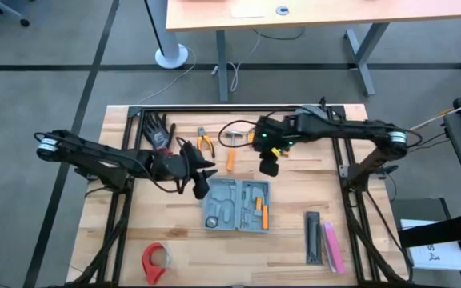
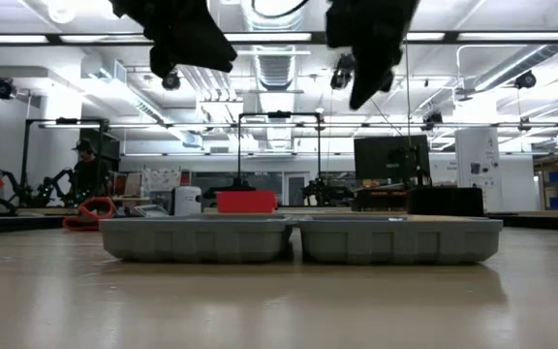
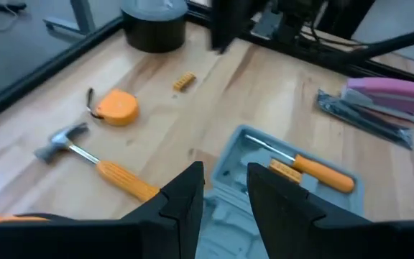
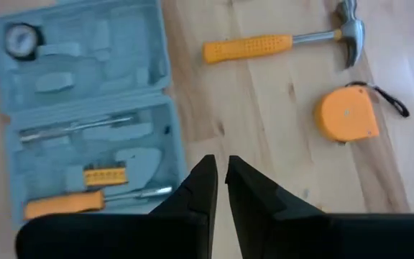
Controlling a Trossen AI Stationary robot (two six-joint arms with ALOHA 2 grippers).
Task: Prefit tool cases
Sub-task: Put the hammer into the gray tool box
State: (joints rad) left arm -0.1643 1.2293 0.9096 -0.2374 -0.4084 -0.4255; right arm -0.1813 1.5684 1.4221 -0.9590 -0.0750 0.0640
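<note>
- The wooden table is the biggest thing we work on; we see open board at its six o'clock side, between the roll of red tape and the black and pink bars.
- The tool case lies open and flat just below the table's centre, both halves showing their moulded trays, with an orange-handled screwdriver and a small bit strip seated in one half.
- Our left gripper hovers at the case's ten o'clock corner, fingers apart with a narrow gap and nothing between them.
- Our right gripper hangs just past the case's one o'clock corner, fingers nearly together and empty.
- The hammer and the tape measure lie loose toward twelve o'clock, near the right gripper.
- We judge the main risk to be the two grippers crowding each other over the case.
- A descent onto the case's raised rim could also tip or slide it.
- The freest room for us is toward six o'clock.
</note>
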